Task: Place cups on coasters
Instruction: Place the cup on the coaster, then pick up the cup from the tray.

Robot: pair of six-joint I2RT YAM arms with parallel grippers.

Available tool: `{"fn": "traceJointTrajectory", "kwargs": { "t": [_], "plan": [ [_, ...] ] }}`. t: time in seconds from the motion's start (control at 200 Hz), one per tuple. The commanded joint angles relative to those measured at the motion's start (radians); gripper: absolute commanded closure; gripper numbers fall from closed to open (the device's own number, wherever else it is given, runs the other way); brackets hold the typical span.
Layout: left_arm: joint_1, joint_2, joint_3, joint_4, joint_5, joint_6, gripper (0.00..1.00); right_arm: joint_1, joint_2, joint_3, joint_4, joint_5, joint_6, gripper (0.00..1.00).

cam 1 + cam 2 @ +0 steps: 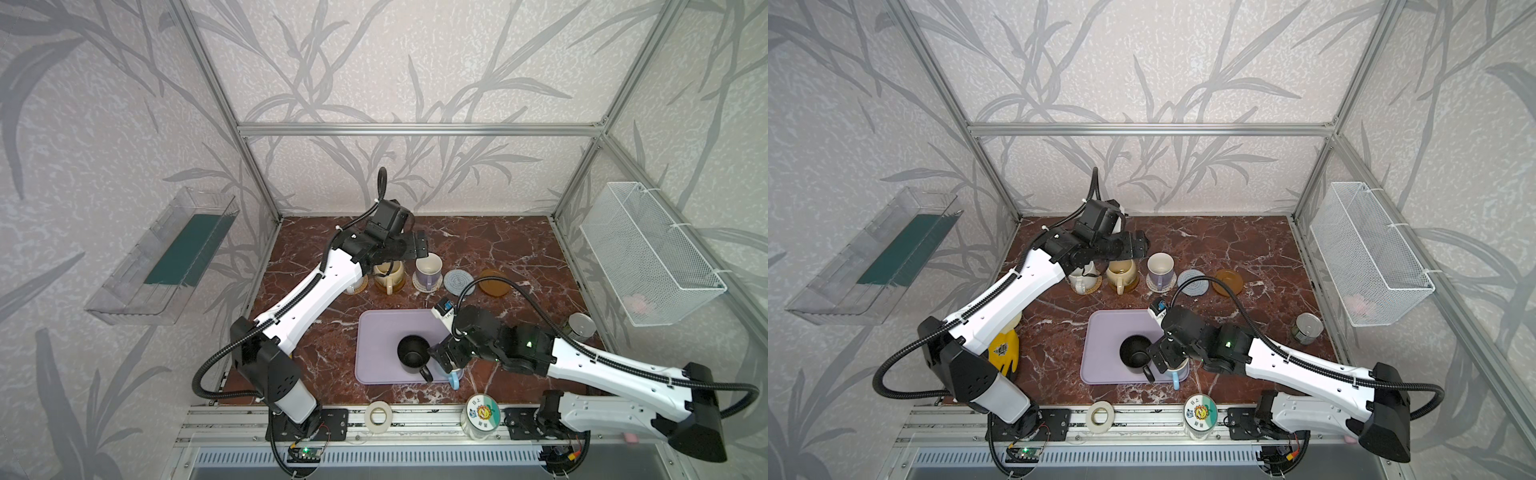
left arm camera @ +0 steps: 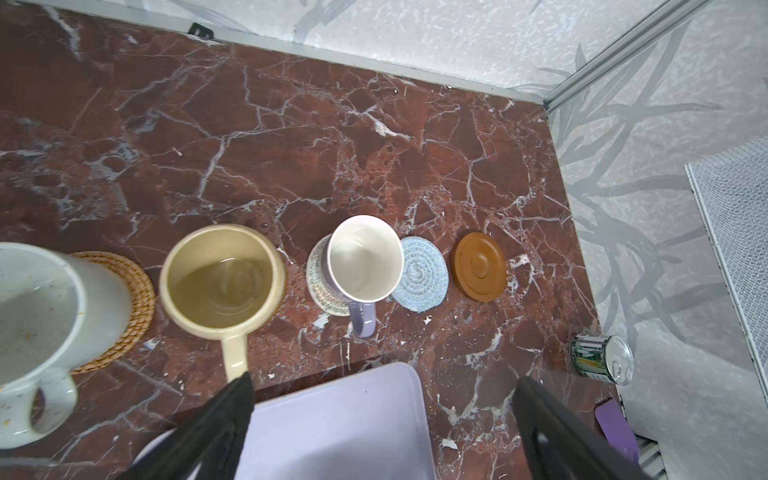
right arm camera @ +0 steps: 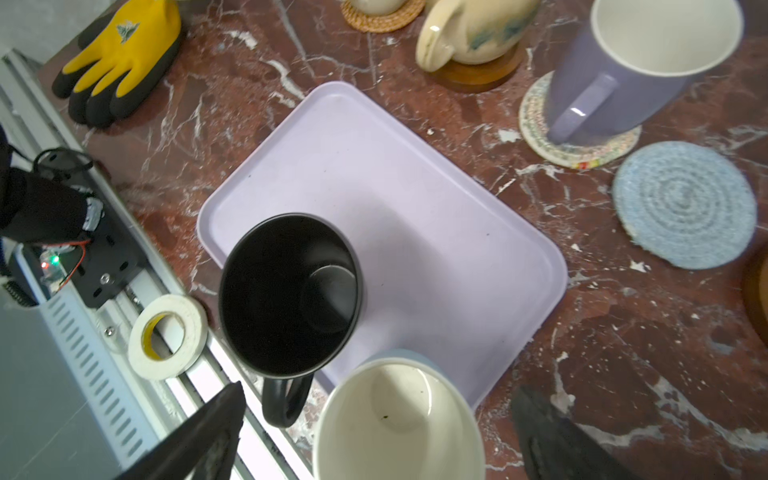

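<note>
Red-brown marble tabletop (image 1: 498, 249); right gripper (image 3: 380, 392), jaws apart, brackets the light blue ceramic mug (image 3: 399, 419) at five o'clock on the lavender rectangular tray (image 3: 415, 199); left gripper (image 2: 382, 380) spread, empty; next, likely: close, lift, carry to the bare grey-blue woven coaster (image 3: 683, 203) at one o'clock.

Your top views: high at front, facing down and rearward, far, whole table (image 1: 498, 249). Left wrist view: near, down on table rear. Right wrist view: near, over lavender tray (image 3: 415, 199). Both wrist views share lavender mug (image 2: 360, 257).
</note>
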Motion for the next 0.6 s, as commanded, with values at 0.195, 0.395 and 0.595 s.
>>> {"fn": "traceJointTrajectory", "kwargs": {
  "t": [0.195, 0.395, 0.595],
  "plan": [
    [0.074, -0.171, -0.144, 0.019, 0.162, 0.019, 0.01, 0.124, 0.036, 0.065, -0.023, 0.068, 0.027, 0.01],
    [0.078, -0.229, -0.235, 0.038, 0.200, -0.031, 0.01, 0.170, 0.057, 0.085, -0.030, 0.052, 0.039, 0.11],
    [0.077, -0.279, -0.315, 0.036, 0.174, -0.059, 0.01, 0.194, 0.081, 0.077, -0.023, 0.032, 0.051, 0.34]
  ]
}}
